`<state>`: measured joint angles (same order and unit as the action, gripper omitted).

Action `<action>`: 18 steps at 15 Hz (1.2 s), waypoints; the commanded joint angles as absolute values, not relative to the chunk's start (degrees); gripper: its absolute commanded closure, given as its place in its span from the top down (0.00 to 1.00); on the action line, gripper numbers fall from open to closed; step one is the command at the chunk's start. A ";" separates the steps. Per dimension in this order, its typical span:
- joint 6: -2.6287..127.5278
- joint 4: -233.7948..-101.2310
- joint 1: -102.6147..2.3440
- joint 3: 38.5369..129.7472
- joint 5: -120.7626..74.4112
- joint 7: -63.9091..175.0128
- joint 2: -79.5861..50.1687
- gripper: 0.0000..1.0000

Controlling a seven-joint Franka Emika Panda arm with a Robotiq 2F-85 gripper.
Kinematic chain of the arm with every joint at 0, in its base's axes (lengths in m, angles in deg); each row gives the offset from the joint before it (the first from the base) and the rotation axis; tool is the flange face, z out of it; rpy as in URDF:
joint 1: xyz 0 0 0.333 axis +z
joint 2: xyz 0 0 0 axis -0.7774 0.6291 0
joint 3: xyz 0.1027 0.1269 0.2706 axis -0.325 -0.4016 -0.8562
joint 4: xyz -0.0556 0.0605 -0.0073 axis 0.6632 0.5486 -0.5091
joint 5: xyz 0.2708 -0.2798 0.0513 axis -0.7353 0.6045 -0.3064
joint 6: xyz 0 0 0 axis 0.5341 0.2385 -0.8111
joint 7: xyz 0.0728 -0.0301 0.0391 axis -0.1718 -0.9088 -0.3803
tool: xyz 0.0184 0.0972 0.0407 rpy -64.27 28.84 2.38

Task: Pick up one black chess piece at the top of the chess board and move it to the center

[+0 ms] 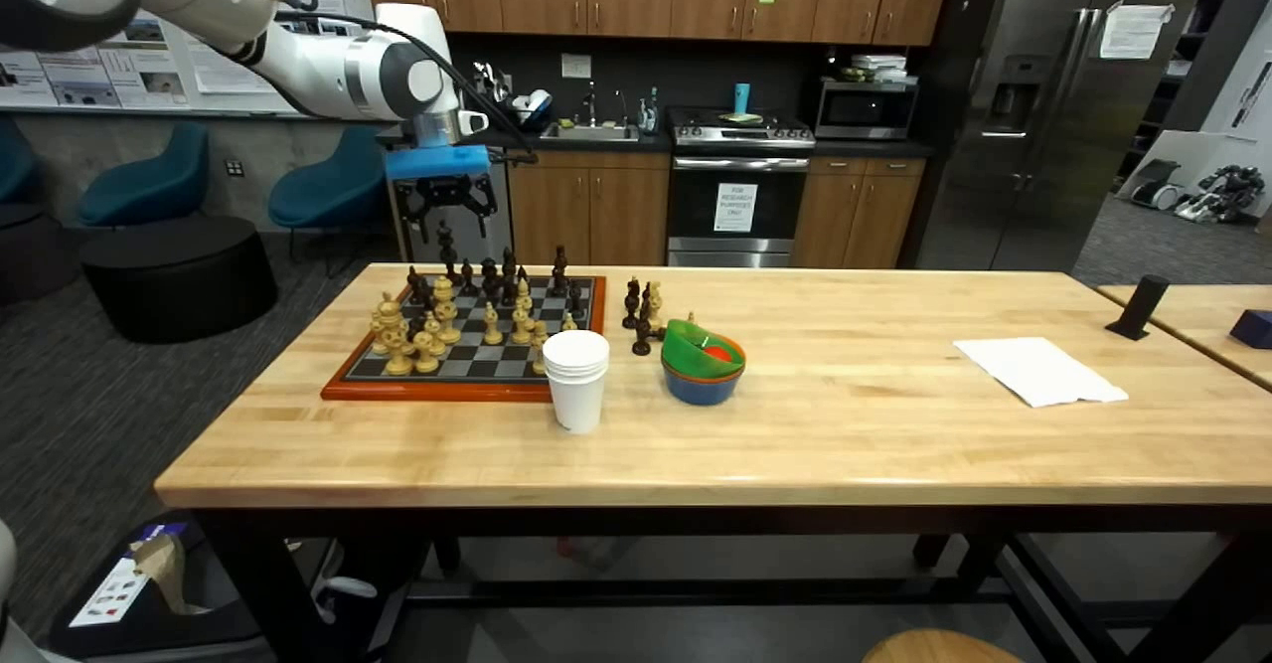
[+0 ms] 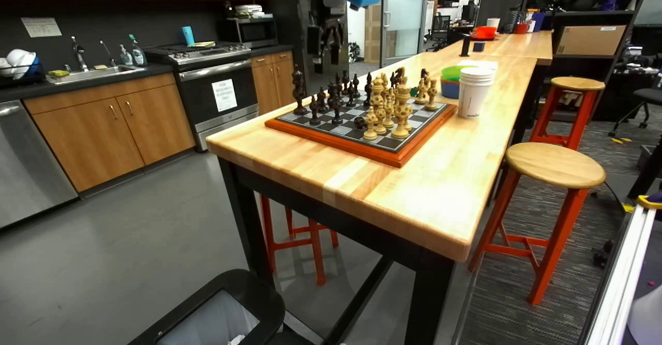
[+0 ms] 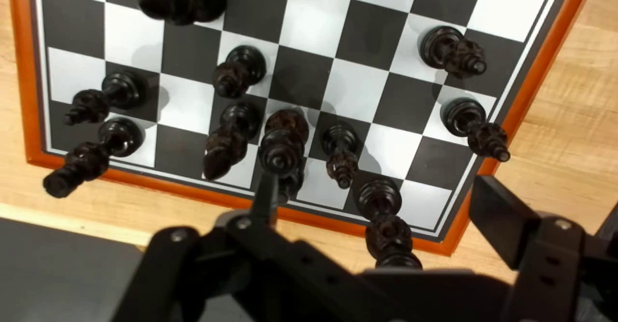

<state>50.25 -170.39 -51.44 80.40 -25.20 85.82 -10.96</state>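
The chess board (image 1: 437, 392) with its reddish-brown rim lies on the table and also shows in an exterior view (image 2: 331, 139) and the wrist view (image 3: 169, 190). Several black chess pieces stand toward its far edge. A tall black piece (image 3: 386, 237) near a board corner shows between the fingers in the wrist view, its top hidden by the gripper body. It also shows in both exterior views (image 1: 446, 248) (image 2: 298, 92). My gripper (image 3: 374, 187) is open and empty. It hangs above the board's far edge in both exterior views (image 1: 457, 226) (image 2: 327, 61), apart from the pieces.
Light chess pieces (image 1: 444, 310) stand on the board's near half. Stacked white cups (image 1: 576, 385) stand close to the board's near corner. Coloured bowls (image 1: 702, 388) and a few off-board pieces (image 1: 632, 303) are beside the board. White paper (image 1: 1038, 372) lies farther along the table.
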 commanded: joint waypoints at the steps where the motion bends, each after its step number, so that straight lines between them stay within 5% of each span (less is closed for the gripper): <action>1: 49.92 -170.01 -52.41 79.22 -24.73 85.53 -10.92 1.00; 18: 48.71 -163.92 -58.98 78.61 -32.19 88.02 -4.64 1.00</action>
<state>50.06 -167.30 -57.58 79.66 -30.57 87.06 -6.63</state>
